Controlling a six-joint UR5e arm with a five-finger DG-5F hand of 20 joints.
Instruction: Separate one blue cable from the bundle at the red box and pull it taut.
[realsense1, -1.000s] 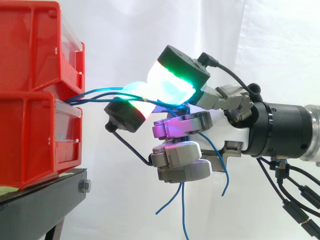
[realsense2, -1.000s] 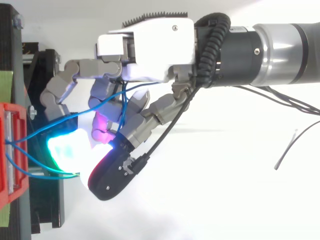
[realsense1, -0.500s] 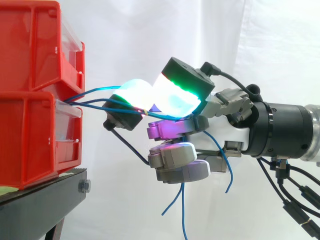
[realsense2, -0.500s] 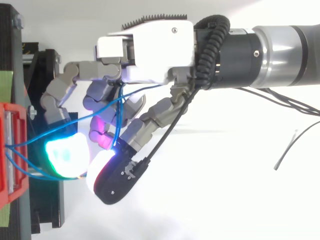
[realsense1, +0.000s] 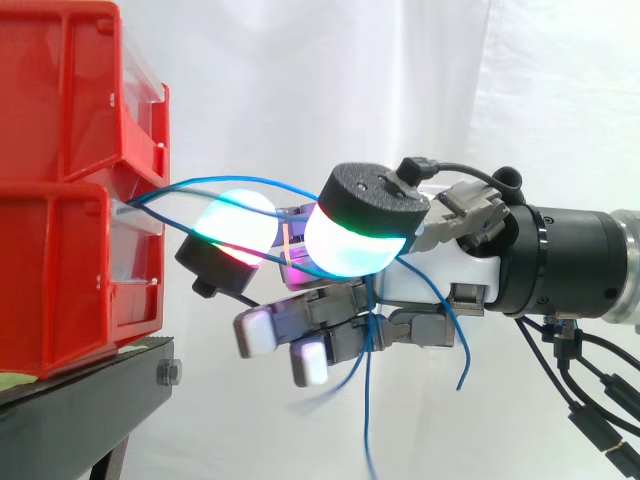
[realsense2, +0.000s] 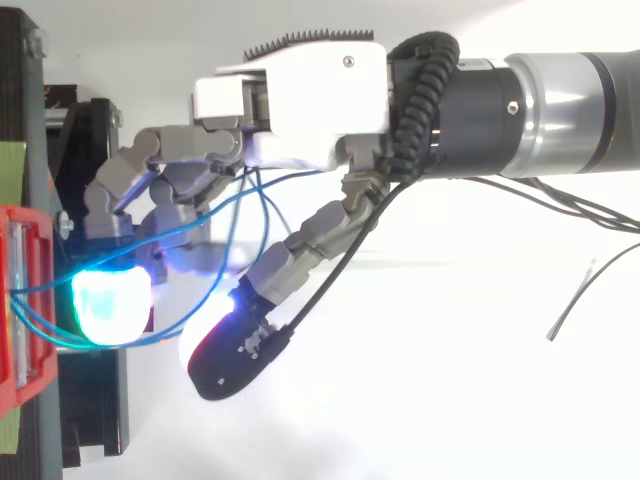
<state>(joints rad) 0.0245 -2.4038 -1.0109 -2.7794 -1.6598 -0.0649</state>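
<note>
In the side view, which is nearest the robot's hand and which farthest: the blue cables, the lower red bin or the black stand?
From the hand:
1. Blue cables, running through it.
2. Lower red bin, just to its left.
3. Black stand, lower left, under that bin.

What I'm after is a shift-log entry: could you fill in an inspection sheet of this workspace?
Surface: black metal stand, carrying the bins.
Job's things: stacked red plastic bins; thin blue cables run from them into the hand.
Clutter: thin grey strand lying off to the side.
Hand: close before the bins; grip cannot be told.
Cables: blue ones curve slack; loose ends hang below the hand.
Surroundings: white curtain.
</note>
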